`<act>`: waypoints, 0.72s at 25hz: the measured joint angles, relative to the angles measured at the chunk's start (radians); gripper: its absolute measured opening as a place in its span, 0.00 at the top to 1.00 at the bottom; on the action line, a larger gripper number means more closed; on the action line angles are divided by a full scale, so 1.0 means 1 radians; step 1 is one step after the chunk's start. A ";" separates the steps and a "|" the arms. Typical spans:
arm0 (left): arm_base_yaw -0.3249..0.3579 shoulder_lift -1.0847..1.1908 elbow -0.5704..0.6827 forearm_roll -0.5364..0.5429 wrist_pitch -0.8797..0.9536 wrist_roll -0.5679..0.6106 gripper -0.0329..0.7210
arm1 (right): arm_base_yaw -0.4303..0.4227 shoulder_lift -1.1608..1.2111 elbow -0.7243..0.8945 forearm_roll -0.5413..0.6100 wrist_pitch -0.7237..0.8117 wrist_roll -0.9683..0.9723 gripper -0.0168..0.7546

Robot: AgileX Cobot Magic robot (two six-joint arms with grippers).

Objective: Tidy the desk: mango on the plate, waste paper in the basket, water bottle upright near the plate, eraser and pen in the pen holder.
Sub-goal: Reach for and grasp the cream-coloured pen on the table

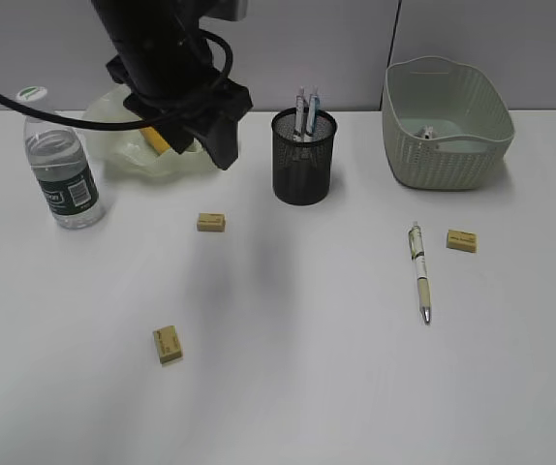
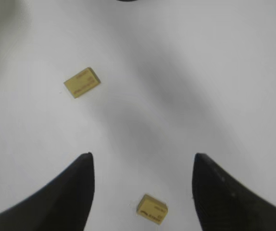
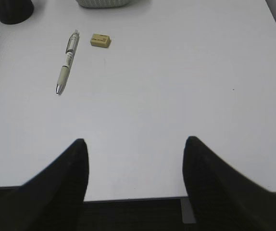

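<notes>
The water bottle stands upright at the left, beside the wavy-rimmed plate. A yellow bit of the mango shows in the plate, mostly hidden by my left arm. My left gripper is open and empty, high above two erasers, which also show in the left wrist view. A third eraser lies beside a pen. The pen holder holds two pens. My right gripper is open and empty over the desk's front edge.
The basket stands at the back right with a small white-grey wad inside. The desk is bare white between the loose things. My right arm is out of the exterior view.
</notes>
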 joint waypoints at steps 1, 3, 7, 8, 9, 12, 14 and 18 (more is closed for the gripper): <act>0.001 -0.020 0.018 0.003 0.000 0.000 0.31 | 0.000 0.000 0.000 0.000 0.000 0.000 0.34; 0.001 -0.063 0.065 0.022 0.000 -0.001 0.32 | 0.000 0.000 0.000 0.000 0.000 0.000 0.34; 0.007 -0.155 0.217 0.065 0.000 -0.002 0.32 | 0.000 0.000 0.000 0.000 0.000 0.000 0.34; 0.009 -0.177 0.266 0.073 0.000 -0.002 0.32 | 0.000 0.000 0.000 0.000 0.000 0.000 0.34; 0.011 -0.205 0.310 0.079 -0.003 -0.002 0.32 | 0.000 0.000 0.000 0.000 0.000 0.000 0.34; 0.025 -0.295 0.478 0.082 -0.069 -0.002 0.32 | 0.000 0.000 0.000 0.000 0.000 0.000 0.34; 0.033 -0.363 0.580 0.082 -0.121 -0.002 0.32 | 0.000 0.000 0.000 0.000 0.000 0.000 0.34; 0.054 -0.503 0.763 0.084 -0.231 -0.002 0.32 | 0.000 0.000 0.000 0.000 0.000 0.000 0.34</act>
